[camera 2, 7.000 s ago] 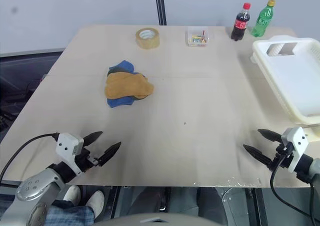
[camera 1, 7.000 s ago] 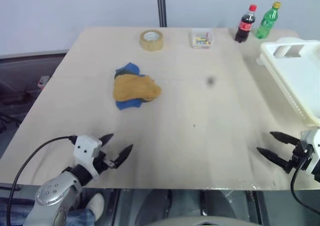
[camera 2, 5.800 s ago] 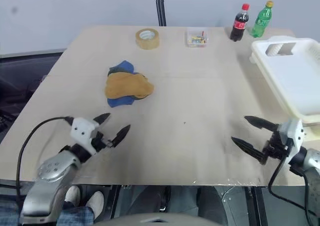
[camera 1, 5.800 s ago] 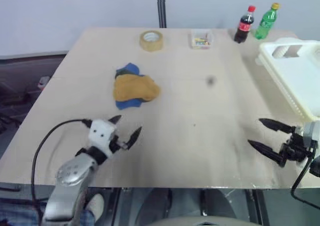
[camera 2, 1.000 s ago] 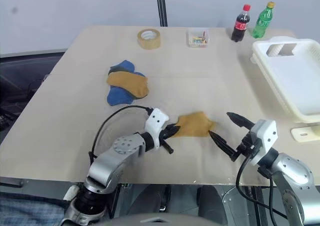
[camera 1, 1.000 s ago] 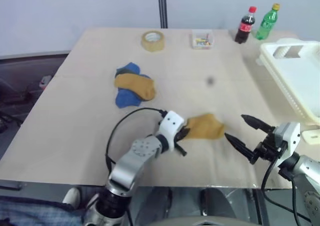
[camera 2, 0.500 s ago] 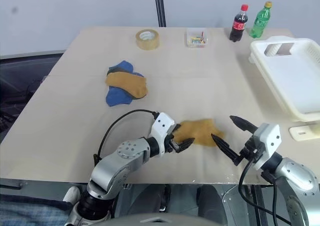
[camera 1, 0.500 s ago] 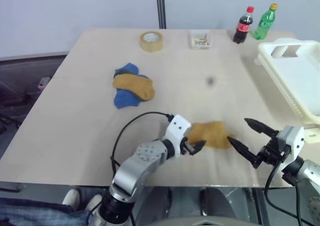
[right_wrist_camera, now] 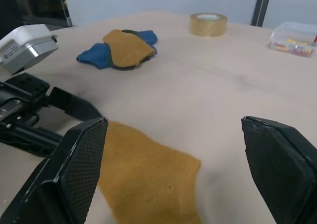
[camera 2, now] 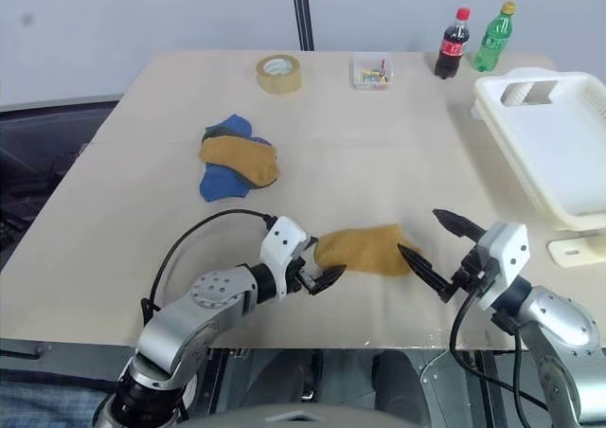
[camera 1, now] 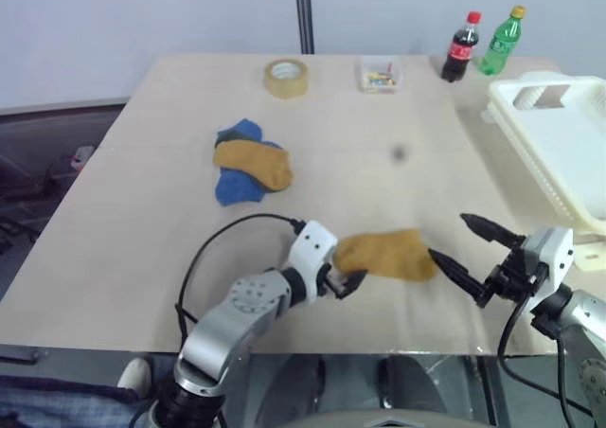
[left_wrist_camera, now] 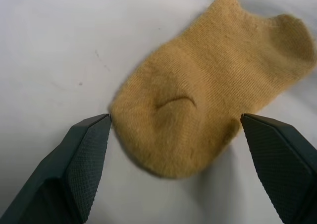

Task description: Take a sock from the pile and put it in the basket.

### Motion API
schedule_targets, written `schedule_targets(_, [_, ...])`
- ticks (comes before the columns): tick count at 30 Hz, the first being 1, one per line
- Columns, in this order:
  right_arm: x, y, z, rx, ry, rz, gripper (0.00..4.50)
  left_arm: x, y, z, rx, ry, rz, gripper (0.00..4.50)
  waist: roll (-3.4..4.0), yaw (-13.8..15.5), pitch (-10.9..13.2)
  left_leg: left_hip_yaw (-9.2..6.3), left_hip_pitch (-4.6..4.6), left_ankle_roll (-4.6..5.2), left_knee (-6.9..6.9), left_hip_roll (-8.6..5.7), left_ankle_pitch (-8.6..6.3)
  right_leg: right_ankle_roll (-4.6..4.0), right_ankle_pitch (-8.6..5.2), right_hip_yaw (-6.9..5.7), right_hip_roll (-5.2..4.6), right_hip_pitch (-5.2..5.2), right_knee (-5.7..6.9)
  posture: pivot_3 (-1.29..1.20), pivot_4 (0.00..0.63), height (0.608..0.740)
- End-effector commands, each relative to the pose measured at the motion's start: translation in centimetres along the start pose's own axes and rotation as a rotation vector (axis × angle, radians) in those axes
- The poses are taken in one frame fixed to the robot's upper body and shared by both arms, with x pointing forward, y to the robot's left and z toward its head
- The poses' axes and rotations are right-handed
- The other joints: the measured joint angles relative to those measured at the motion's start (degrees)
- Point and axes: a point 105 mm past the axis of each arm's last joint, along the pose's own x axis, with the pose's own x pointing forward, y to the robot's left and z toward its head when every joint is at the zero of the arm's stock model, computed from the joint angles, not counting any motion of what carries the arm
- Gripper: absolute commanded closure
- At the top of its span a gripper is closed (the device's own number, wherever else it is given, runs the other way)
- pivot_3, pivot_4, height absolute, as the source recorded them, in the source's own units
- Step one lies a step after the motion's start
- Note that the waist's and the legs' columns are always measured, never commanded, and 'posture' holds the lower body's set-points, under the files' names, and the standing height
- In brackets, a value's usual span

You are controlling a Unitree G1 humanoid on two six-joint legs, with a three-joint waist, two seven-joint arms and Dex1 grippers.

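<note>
1. I take the mustard sock (camera 1: pixel 386 256) as my landmark; it lies flat on the table (camera 1: pixel 142 220), near the front edge.
2. My left gripper (camera 1: pixel 347 278) sits just at the sock's left end with its fingers (left_wrist_camera: pixel 81 154) spread wide, one on each side of that end; from the left wrist view nothing is gripped, though one fingertip is right at the cloth's edge.
3. My right gripper (camera 1: pixel 464 246) is just to the right of the sock, jaws wide apart and holding nothing, tips pointing toward it.
4. The pile (camera 1: pixel 248 169), blue, dark and mustard, lies well behind and to the left of the sock.
5. The basket (camera 1: pixel 559 149) stands well to the right of the sock and further back, at the table's right edge.
6. Far behind the sock I see a tape roll (camera 1: pixel 287 77), a small clear box (camera 1: pixel 382 74) and two bottles (camera 1: pixel 480 45).
</note>
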Motion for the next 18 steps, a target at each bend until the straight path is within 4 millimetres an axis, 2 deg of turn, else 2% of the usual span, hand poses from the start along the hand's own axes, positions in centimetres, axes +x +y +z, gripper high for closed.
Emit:
schedule_targets(1, [0.3, 0.3, 0.7, -0.008, -0.028, 0.028, 0.0, -1.0, 0.6, 1.9, 0.02, -0.095, 0.016, 0.02, 0.0, 0.02, 0.01, -0.02, -0.02, 0.0, -0.01, 0.0, 0.0, 0.0, 0.0, -0.02, 0.0, 0.0, -0.03, 0.0, 0.15, 0.74])
schedule_targets(4, [0.8, 0.8, 0.9, -0.002, -0.046, 0.054, 0.0, -1.6, 5.2, 4.7, 0.055, -0.221, 0.199, 0.02, -0.01, 0.16, 0.03, -0.03, -0.04, 0.0, -0.01, 0.0, 0.0, 0.0, 0.0, -0.04, -0.01, -0.02, -0.05, 0.0, 0.15, 0.74])
schedule_targets(8, [1.5, 1.2, 1.3, -0.01, -0.065, 0.075, 0.0, -1.6, 9.5, 5.5, 0.051, -0.246, 0.365, 0.02, -0.02, 0.07, 0.02, -0.07, -0.02, -0.02, 0.0, -0.02, 0.02, 0.0, 0.01, -0.1, 0.0, 0.01, -0.04, 0.0, 0.15, 0.74])
schedule_targets(12, [1.8, 1.4, 1.5, -0.013, -0.076, 0.08, 0.0, -1.1, 12.2, 4.7, 0.11, -0.194, 0.459, 0.02, -0.02, -0.06, 0.03, -0.04, -0.04, -0.06, -0.06, -0.07, 0.04, 0.01, 0.01, -0.06, 0.03, -0.03, -0.11, 0.0, 0.15, 0.74])
schedule_targets(18, [2.0, 1.5, 1.5, -0.017, -0.083, 0.085, 0.0, 0.4, 14.4, 5.2, 0.175, -0.197, 0.538, 0.02, -0.07, 0.19, 0.06, -0.14, -0.16, -0.24, -0.07, -0.14, 0.15, 0.02, 0.02, -0.16, -0.04, -0.04, -0.22, 0.0, 0.15, 0.74])
